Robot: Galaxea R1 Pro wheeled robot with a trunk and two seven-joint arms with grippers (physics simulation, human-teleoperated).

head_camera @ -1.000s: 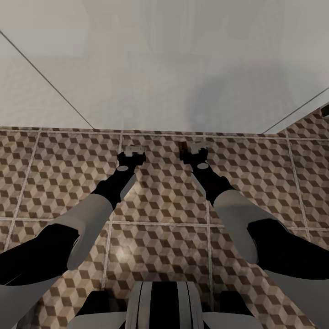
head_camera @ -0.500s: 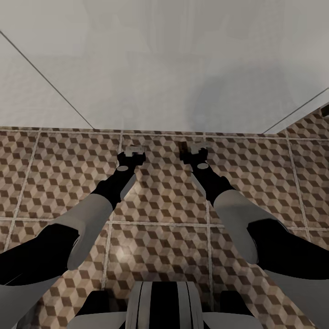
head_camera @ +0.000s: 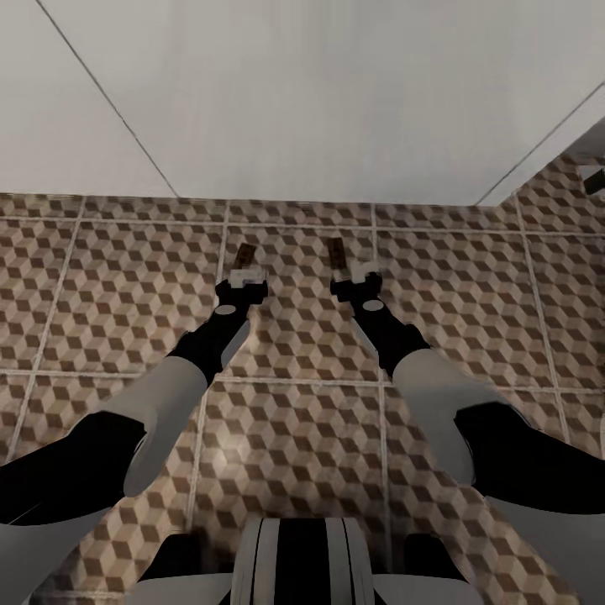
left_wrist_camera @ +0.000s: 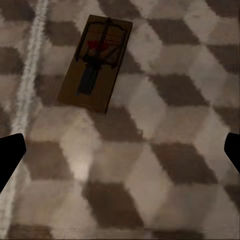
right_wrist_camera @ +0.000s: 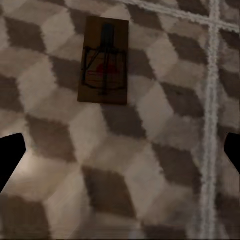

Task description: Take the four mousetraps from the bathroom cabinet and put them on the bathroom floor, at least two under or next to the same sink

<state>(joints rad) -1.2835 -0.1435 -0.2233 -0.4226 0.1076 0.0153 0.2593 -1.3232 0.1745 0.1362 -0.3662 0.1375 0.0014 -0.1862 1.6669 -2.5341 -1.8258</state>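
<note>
Lying flat on the bathroom floor [head_camera: 126, 277], two mousetraps [head_camera: 246, 254] [head_camera: 337, 251] sit at 12 o'clock of the left gripper [head_camera: 244, 278] and right gripper [head_camera: 363, 275], both spread empty.

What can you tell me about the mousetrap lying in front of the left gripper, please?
The mousetrap is a small flat rectangular board of brown wood, with a dark metal wire frame and bar and a red mark near one end. It lies flat on the cube-patterned bathroom floor, beside a pale grout line, slightly askew to it. Nothing touches it but the tile; the open left gripper hangs just behind it, fingers apart.
</note>
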